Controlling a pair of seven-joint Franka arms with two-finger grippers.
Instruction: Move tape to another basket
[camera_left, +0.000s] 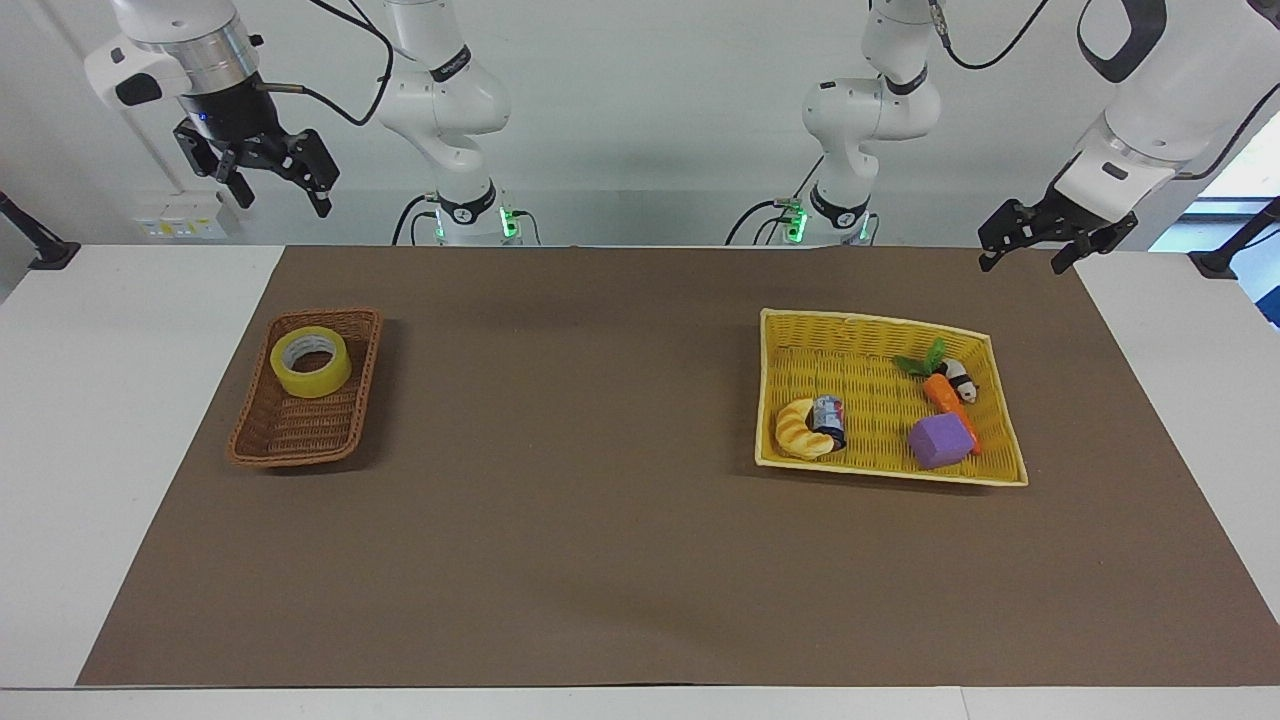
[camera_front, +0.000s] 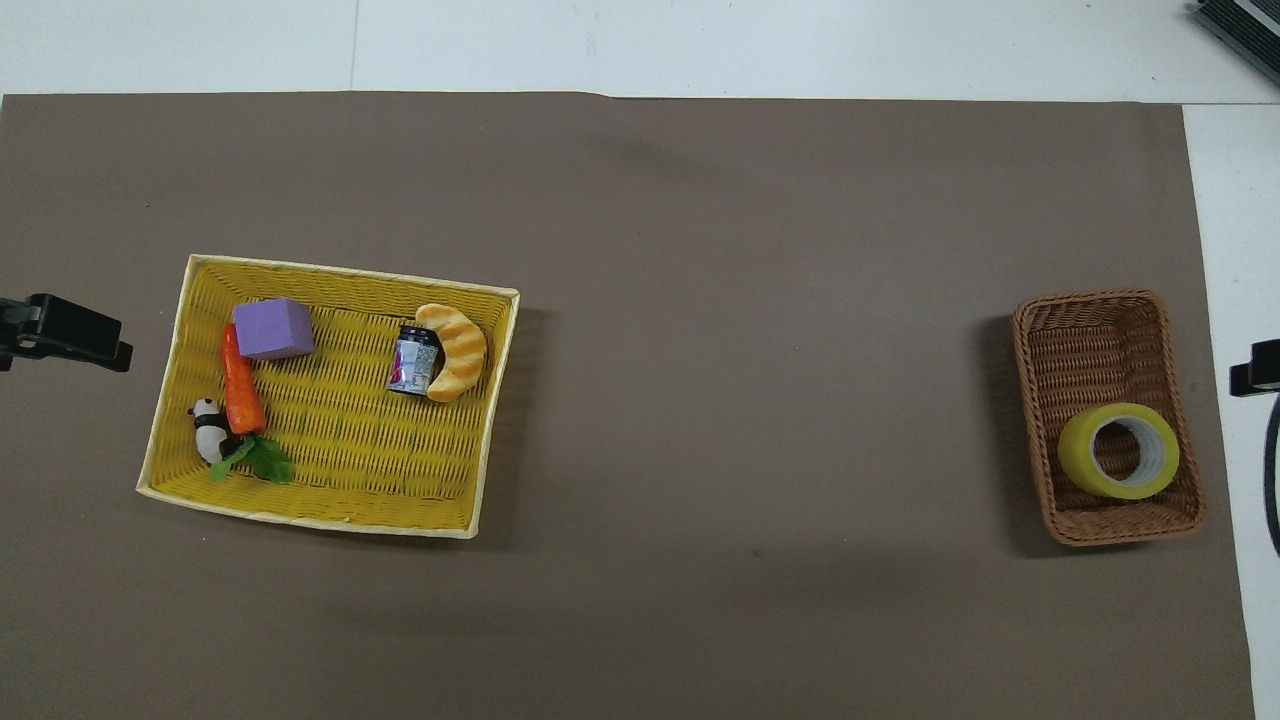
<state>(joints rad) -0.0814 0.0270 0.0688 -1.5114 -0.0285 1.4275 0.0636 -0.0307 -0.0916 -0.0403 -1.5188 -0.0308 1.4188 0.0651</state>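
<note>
Tape (camera_left: 311, 361) lies flat, hole up, in the brown wicker basket (camera_left: 262, 437) at the right arm's end of the table, in the part of the basket nearer the robots. Nothing touches it.

Yellow tray (camera_left: 889, 324), the other basket, sits well apart toward the left arm's end. Inside: purple cube (camera_left: 940, 441), carrot (camera_left: 946, 399) w/ green leaves, small panda figure (camera_left: 959, 378), croissant (camera_left: 802, 429), small jar (camera_left: 830, 419). Bare weave shows in the tray's middle and along the side nearer the robots.

Right gripper (camera_left: 268, 180) hangs high in the air, at the brown basket's end of the table, about midway between front and back, and not over the basket; fingers spread wide, empty. Left gripper (camera_left: 1033, 246) hangs at its own end, about midway between front and back; fingers apart, empty; that arm waits.

Risks, as judgement:
- Basket looks light w/ sloped sides; a finger catching the rim or weave could drag or tip it.
- Tape is wide and smooth; pinching the outer wall may slip. One finger thru the core looks safer.
- Long carry between ends; a handover or a drop mid-table could send the roll rolling off.
- Release onto cube or carrot could bounce it out; aim for bare weave.
</note>
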